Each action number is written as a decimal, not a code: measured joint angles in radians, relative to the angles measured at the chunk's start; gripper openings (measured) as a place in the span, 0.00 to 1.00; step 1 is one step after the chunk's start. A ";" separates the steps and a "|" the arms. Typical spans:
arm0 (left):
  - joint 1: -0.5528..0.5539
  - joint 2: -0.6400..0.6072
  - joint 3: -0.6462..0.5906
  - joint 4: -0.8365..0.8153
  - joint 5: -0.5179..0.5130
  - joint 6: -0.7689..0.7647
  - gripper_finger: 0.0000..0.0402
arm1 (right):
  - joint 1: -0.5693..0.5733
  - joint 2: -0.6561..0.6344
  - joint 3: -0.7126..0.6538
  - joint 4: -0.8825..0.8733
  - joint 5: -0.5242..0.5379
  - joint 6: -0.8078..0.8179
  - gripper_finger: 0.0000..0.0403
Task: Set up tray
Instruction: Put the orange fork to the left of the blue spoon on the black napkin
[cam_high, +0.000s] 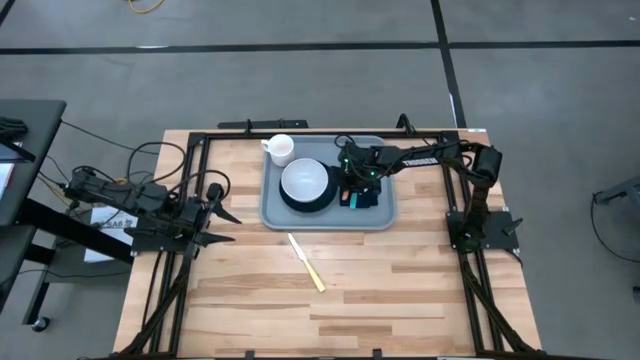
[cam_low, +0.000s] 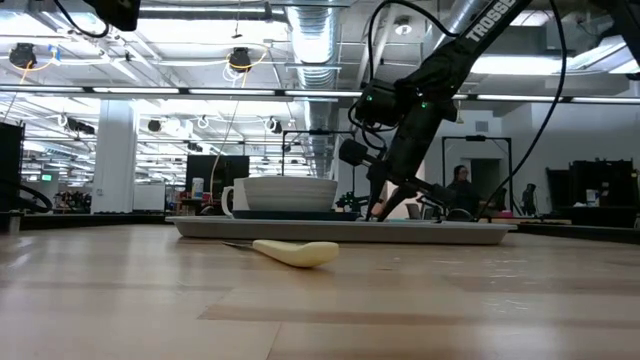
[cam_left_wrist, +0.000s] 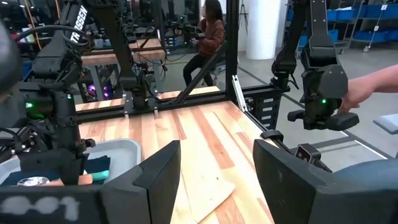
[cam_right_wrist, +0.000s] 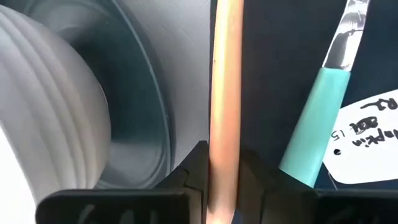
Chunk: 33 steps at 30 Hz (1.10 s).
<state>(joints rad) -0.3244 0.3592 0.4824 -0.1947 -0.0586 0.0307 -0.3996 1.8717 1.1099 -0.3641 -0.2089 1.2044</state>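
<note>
The light grey-blue tray (cam_high: 383, 218) lies at the table's far middle. On it are a white cup (cam_high: 280, 150), a white bowl (cam_high: 305, 181) on a dark plate (cam_right_wrist: 149, 93), and a dark navy napkin (cam_high: 372, 200). A teal-handled utensil (cam_right_wrist: 318, 124) lies on the napkin. My right gripper (cam_high: 356, 190) stands over the napkin's edge beside the plate, shut on a salmon-pink utensil handle (cam_right_wrist: 224, 74). My left gripper (cam_high: 218, 214) is open and empty at the table's left side. A yellow-handled knife (cam_high: 309, 264) lies on the table, nearer than the tray. My right gripper pinches the salmon-pink handle (cam_right_wrist: 224, 124) between its two fingers (cam_right_wrist: 193, 168). The fingers point down at the tray from above, slanting, as the low view (cam_low: 388, 205) shows. The handle runs on past the fingertips, between the plate and the teal utensil. Whether its far end rests on the napkin, I cannot tell.
A white label (cam_right_wrist: 367, 143) lies on the napkin beside the teal utensil. A person sits in the room beyond the table (cam_left_wrist: 208, 37), and a hand (cam_left_wrist: 367, 87) shows at another robot arm there. Bare wood lies between the tray and the table's near edge.
</note>
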 joint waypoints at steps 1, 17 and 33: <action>0.000 0.000 0.000 0.000 0.000 0.000 0.48 | 0.000 0.000 0.000 0.001 0.000 0.000 0.09; 0.000 0.000 0.000 -0.003 0.000 -0.008 0.48 | 0.000 0.000 0.000 0.003 -0.027 0.003 0.17; 0.000 0.000 0.000 -0.010 0.000 -0.008 0.48 | -0.011 0.000 0.000 0.002 -0.042 -0.001 0.16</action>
<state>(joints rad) -0.3248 0.3592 0.4824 -0.2050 -0.0586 0.0223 -0.4107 1.8717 1.1099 -0.3626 -0.2511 1.2030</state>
